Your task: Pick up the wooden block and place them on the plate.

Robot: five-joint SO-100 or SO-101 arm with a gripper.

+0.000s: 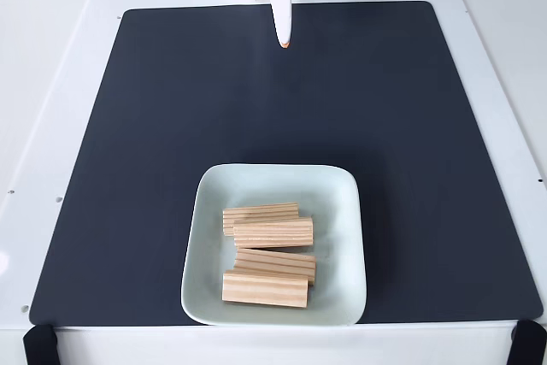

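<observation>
In the fixed view the white claw (285, 40) hangs at the top edge of the dark mat (154, 126) on the white table (51, 83), its fingers drawn together to one orange-tipped point, holding nothing. Well below it sits the plate (342, 203). Four wooden blocks (273, 232) lie inside it, stacked close and touching, far from the claw.
</observation>
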